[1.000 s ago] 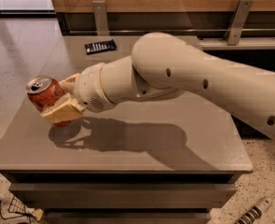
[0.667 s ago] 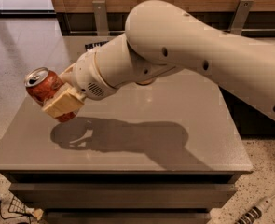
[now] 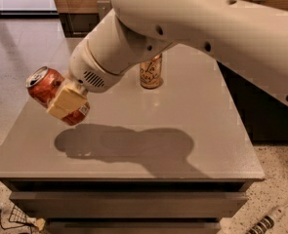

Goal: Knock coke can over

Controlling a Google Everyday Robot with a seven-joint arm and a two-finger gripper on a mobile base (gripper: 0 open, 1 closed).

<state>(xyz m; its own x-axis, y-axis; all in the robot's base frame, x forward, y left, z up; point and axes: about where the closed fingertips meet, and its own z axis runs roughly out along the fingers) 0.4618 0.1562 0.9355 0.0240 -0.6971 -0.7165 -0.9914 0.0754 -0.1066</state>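
The coke can is red-orange with a silver top and a small white label near its base. It is tilted, top toward the upper left, and held in the air above the left part of the grey table. My gripper is shut on the can's middle, with a tan finger pad across its front. The big white arm reaches in from the upper right.
A paler tan-orange can with dark script stands upright at the back middle of the table, partly behind my arm. The table's left edge lies just under the held can. Drawers sit below the tabletop. A cable lies on the floor at lower right.
The arm has lifted and swung up, raising the coke can clear of the table and tilting it more. The tan-orange can now shows behind the arm.
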